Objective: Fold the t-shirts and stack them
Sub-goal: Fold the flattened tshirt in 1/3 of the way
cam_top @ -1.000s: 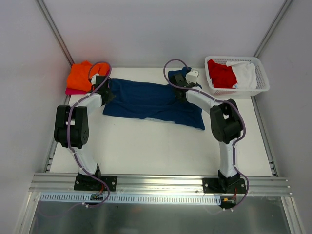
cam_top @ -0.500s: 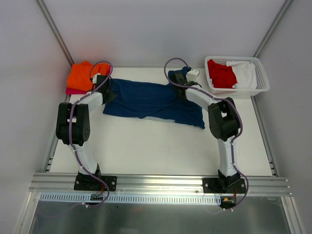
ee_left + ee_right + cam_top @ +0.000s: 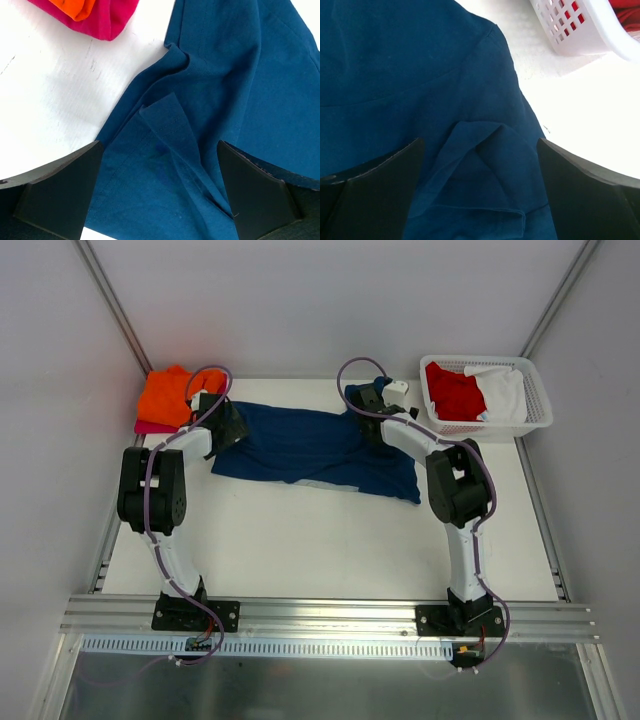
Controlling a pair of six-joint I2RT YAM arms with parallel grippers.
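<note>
Lying across the far half of the white table [image 3: 300, 540], the navy blue t-shirt [image 3: 310, 445] is spread from left to right, rumpled, its right part reaching nearer than its left. The left gripper [image 3: 232, 425] hangs over the shirt's left end and the right gripper [image 3: 364, 400] over its far right corner. In the left wrist view both dark fingers [image 3: 60, 195] stand wide apart, with nothing pinched between them; the blue cloth lies below in the gap, a narrow folded strip running down its middle and creases fanning away to the right. The right wrist view shows the same: its fingers [image 3: 375, 190] are spread wide, and between them the cloth rises in a small loose pucker, held by neither pad. Whether any fingertip touches the fabric I cannot tell. At the far left corner sits a pile of two folded shirts, the orange t-shirt [image 3: 170, 395] on top of the magenta-pink t-shirt [image 3: 150, 427]; the pile lies near the navy shirt's left edge, bare table showing between them. At the far right stands the white lattice basket [image 3: 540, 418], apart from the navy shirt, and inside it lie the red t-shirt [image 3: 455, 392] on the left and the white t-shirt [image 3: 505, 390] on the right, both crumpled
</note>
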